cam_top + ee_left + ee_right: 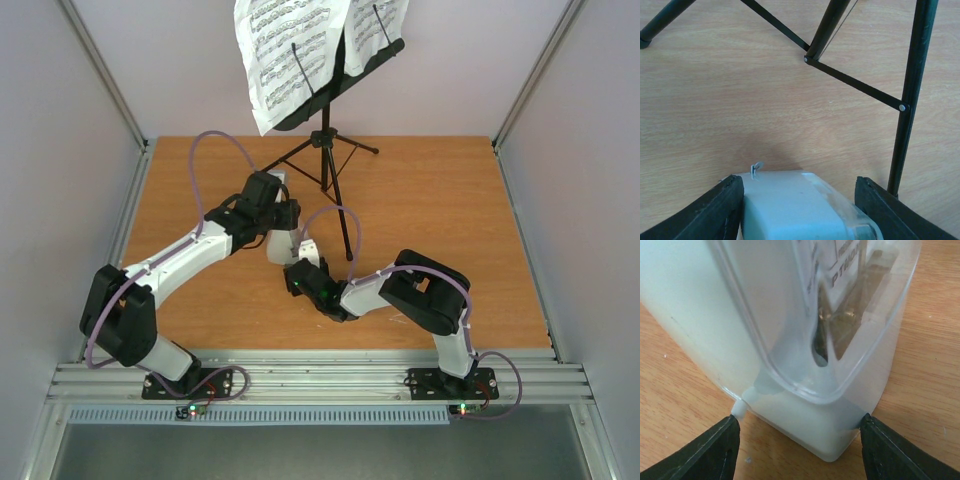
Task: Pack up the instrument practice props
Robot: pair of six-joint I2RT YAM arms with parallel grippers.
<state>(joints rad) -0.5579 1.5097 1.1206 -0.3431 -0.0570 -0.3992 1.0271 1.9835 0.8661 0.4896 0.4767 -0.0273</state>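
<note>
**CAMERA SET-UP: THREE VIEWS**

**Top external.** Fixed, high behind the arms (190, 255); faces down and forward. Farthest view: whole table (440, 200), both arms, stand (325, 150).

**Left wrist.** Low over the table, looking forward past the left gripper (800, 182); near. Metronome (790, 210) at bottom edge, stand legs beyond.

**Right wrist.** Nearest of all; looks past the right gripper (800, 419) straight at the metronome's foot and cover (850, 340), which fill the frame.

**Shared.** Metronome: all three views. Stand legs: top external and left wrist. Table wood: every view.
</note>
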